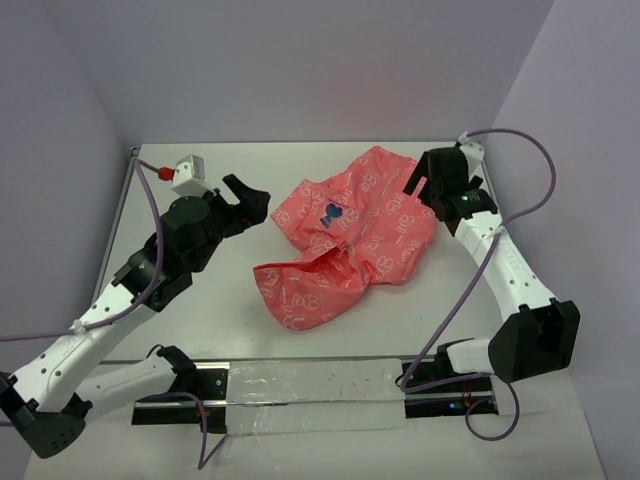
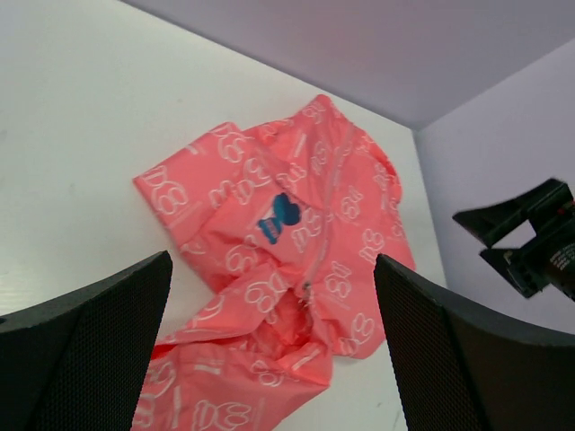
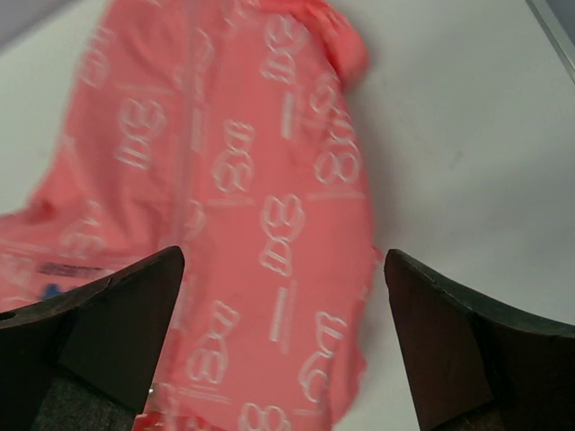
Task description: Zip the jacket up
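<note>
Top external: one jacket (image 1: 350, 240), coral-pink, lay crumpled at the middle of the table (image 1: 200, 320). Left gripper (image 1: 252, 203) hovered just left of it, jaws apart, holding nothing. Right gripper (image 1: 418, 186) stood over its far-right edge, jaws apart, likewise empty

Left wrist: blue mark (image 2: 278, 218) sat beside the zip line. What looked like the pull (image 2: 307, 289) showed partway down, cloth bunched below it

Right wrist: printed cloth lay beneath the spread fingers (image 3: 117, 323), blurred

Handling, judged: light, soft, slippery. Likely to drag unless the cloth below the pull is pinned while the pull is pinched
</note>
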Available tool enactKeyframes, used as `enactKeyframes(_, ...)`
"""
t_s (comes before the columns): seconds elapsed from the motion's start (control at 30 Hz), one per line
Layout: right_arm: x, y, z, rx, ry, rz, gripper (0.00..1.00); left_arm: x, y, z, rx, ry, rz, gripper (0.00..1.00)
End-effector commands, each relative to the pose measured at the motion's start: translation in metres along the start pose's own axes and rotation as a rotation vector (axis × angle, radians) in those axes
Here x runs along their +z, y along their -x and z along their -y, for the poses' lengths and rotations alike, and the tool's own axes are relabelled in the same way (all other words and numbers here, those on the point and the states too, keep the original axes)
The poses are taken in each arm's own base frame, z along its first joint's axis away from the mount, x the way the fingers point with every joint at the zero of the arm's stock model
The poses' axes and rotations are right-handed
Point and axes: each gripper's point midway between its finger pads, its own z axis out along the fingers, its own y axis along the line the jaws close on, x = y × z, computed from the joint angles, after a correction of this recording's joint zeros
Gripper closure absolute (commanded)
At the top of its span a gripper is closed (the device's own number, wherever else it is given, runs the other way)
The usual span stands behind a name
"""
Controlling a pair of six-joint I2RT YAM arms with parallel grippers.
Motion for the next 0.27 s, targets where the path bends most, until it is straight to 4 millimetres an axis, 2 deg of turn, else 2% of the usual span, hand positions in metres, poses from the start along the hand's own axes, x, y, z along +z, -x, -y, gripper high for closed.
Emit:
enactKeyframes(0.0, -0.002, -0.018, 0.036, -0.039, -0.112, 0.014, 0.00, -0.011, -0.007, -0.048, 0.076, 0.152, 0.009, 0.01)
enactKeyframes(0.07, 0.001, -0.032, 0.045, -0.044, -0.124, 0.004, 0.00, -0.013, -0.014, -0.062, 0.083, 0.200, -0.006, 0.01)
enactKeyframes(0.13, 0.001, -0.034, 0.046, -0.034, -0.117, 0.018, 0.00, -0.015, -0.022, -0.074, 0.087, 0.235, -0.017, 0.01)
enactKeyframes(0.17, 0.001, -0.034, 0.046, -0.032, -0.114, 0.022, 0.00, -0.016, -0.021, -0.074, 0.086, 0.233, -0.015, 0.01)
enactKeyframes(0.23, 0.002, -0.037, 0.047, -0.021, -0.113, 0.025, 0.00, -0.015, -0.030, -0.090, 0.088, 0.285, -0.014, 0.01)
